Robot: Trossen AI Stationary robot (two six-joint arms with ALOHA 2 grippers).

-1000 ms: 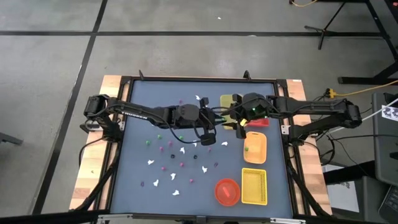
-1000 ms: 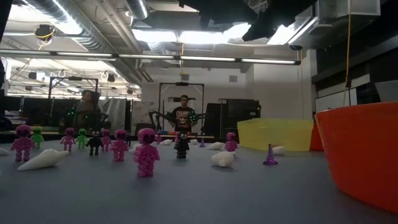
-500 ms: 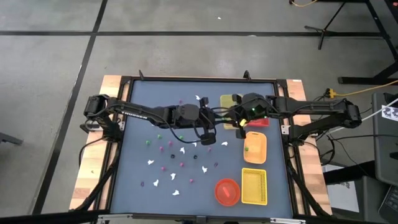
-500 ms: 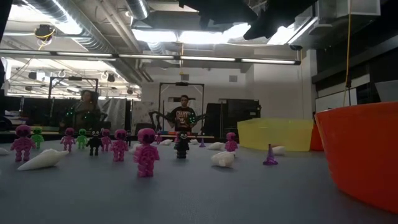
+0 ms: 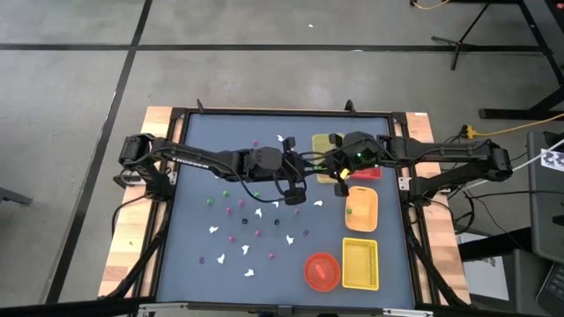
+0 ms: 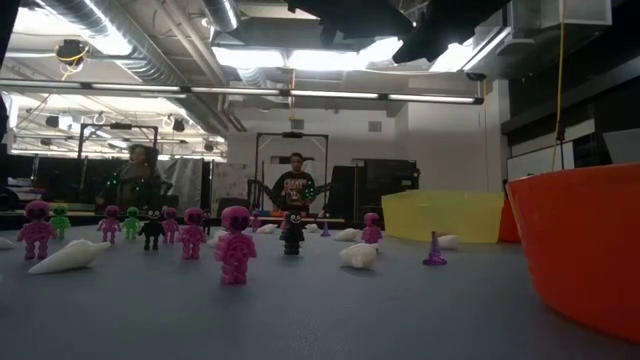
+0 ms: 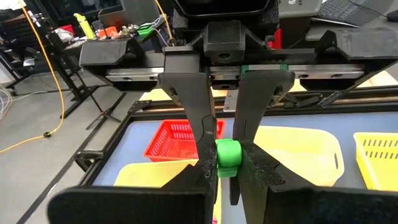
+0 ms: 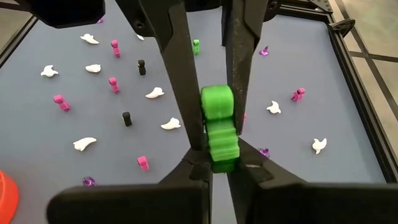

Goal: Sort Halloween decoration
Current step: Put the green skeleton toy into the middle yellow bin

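I see the blue-grey bench (image 5: 203,176) in the middle of the frame, with the left arm (image 5: 203,160) and the right arm (image 5: 441,154) both reaching in until they meet nose to nose above its far middle.

Behind the right jaws, on that arm's own side, are the containers:
- a pale yellow tray (image 5: 326,143)
- a red basket (image 7: 180,138)
- an orange tray (image 5: 361,211)
- a yellow mesh basket (image 5: 359,264)
- the round red-orange bowl (image 5: 322,270), just beside the mesh basket

In the low view I can make out a person (image 6: 295,190) standing far behind the bench.

Both sets of jaws are narrow and pinched on the same thing, a green figure (image 8: 217,127). It is held in the air between them, clear of the bench. From the right wrist view I see the left jaws clamped on its upper part and the right jaws closed on its lower end. The left wrist view shows the same double grip from the other side.

The rest of the Halloween decoration lies loose on the bench below and behind the left jaws, well apart from the trays:
- white ghost shapes (image 8: 83,144)
- pink figures (image 6: 235,243)
- black figures (image 8: 127,118)
- a few other small green figures (image 8: 196,46)
- purple cones (image 6: 434,248)
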